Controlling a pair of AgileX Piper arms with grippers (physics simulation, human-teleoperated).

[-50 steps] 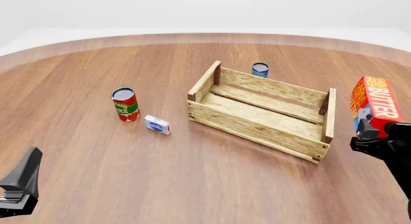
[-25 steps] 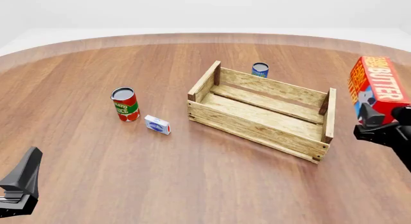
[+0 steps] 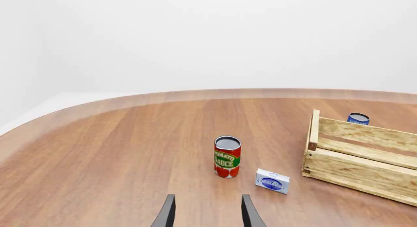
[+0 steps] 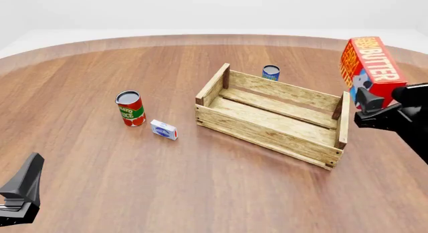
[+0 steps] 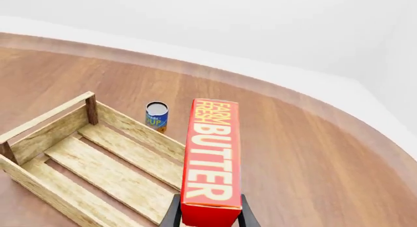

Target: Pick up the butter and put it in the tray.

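Grasping the butter [image 4: 372, 67], the right hand [image 4: 369, 105] hangs (airborne) beside the tray [image 4: 271, 134] end.

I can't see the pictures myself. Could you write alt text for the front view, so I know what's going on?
The right gripper holds a red butter carton in the air beside the right end of an empty wooden tray on a round wooden table. Left of the tray stand a tomato sauce can and a small white-and-blue box, a blue can sits behind it, and the left gripper waits at the near left corner.

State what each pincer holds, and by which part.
Right pincer grips the butter by its lower end, carton raised off the table. Left pincer is open, holding nothing.
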